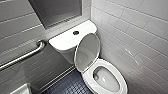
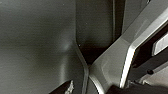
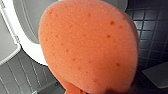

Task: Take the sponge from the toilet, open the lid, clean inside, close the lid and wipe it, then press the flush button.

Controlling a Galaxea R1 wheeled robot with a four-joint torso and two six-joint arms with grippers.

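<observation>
The white toilet (image 1: 106, 80) stands in the corner with its bowl uncovered. Its oval lid (image 1: 87, 51) is raised and leans back against the tank (image 1: 65, 41). The round dark flush button (image 1: 76, 32) sits in the middle of the tank top. The orange sponge (image 3: 87, 47) looms large in the right wrist view, held close to the camera in my shut right gripper, with the toilet's white rim (image 3: 27, 42) and dark floor tiles (image 3: 150, 25) behind it. My left gripper is open and nothing shows in it.
A metal grab bar (image 1: 25, 56) runs along the grey tiled wall on the left. White tiled wall (image 1: 140, 32) stands close on the toilet's right. Dark blue floor tiles (image 1: 72, 86) lie in front of the bowl. A recessed panel (image 1: 57, 10) hangs above the tank.
</observation>
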